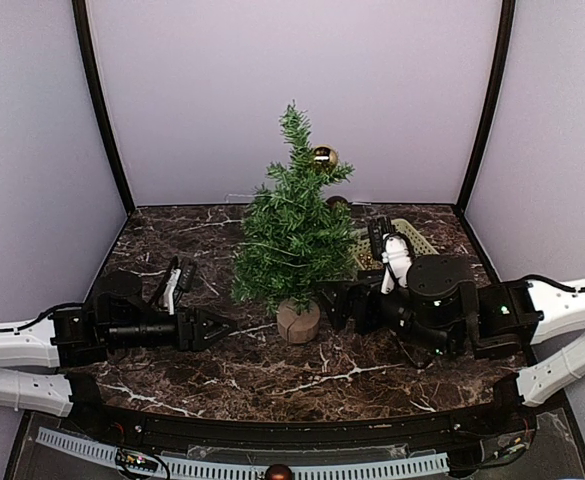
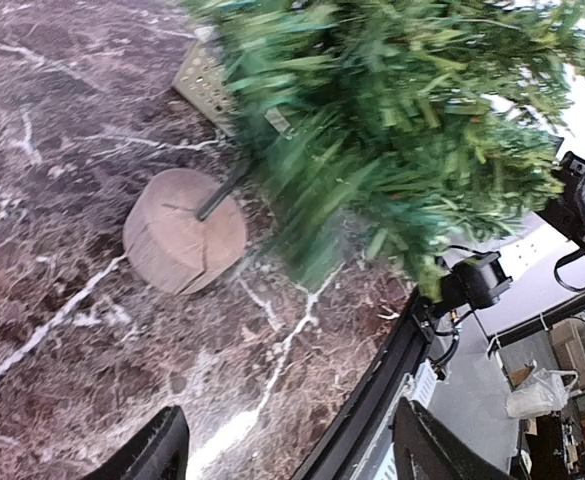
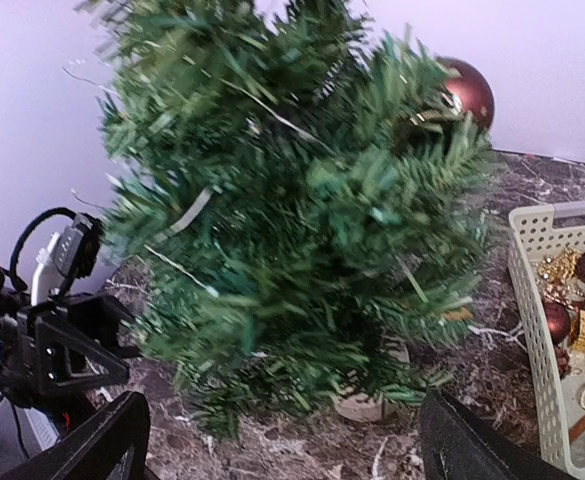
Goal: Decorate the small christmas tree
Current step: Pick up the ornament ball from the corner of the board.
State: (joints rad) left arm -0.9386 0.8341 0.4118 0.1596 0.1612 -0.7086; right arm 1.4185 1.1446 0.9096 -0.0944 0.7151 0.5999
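1. While the small christmas tree (image 1: 292, 235) stands upright on its wooden stump base (image 1: 298, 320) near the middle of the marbled tabletop (image 1: 272, 385), the overhead camera shows the left tool (image 1: 212, 328) and the right tool (image 1: 334, 303) raised on either side of that base. Both have their jaws apart and hold nothing. A gold bauble (image 1: 323, 156) hangs near the treetop and a brown bauble (image 1: 337, 203) shows at the right edge of the branches, so decorating looks begun rather than finished. A pale basket (image 1: 415, 240) lies behind the right arm, probably set there as the ornament supply.

2. Seen from the left wrist, blurred branches of the small christmas tree (image 2: 402, 130) overhang the wooden stump base (image 2: 184, 243), with the thin trunk planted in its top. The left tool (image 2: 292, 450) is spread wide over bare tabletop (image 2: 62, 330), clamped on nothing.

3. Seen from the right wrist, the small christmas tree (image 3: 292, 220) fills the frame just ahead of the right tool (image 3: 282, 440), whose fingers (image 3: 102, 440) stand wide apart and empty. The brown bauble (image 3: 469, 92) peeks out at the upper right, though its hook is hidden. The pale basket (image 3: 537, 330) at right holds more ornaments (image 3: 577, 300), so the next move probably calls for a reach there.
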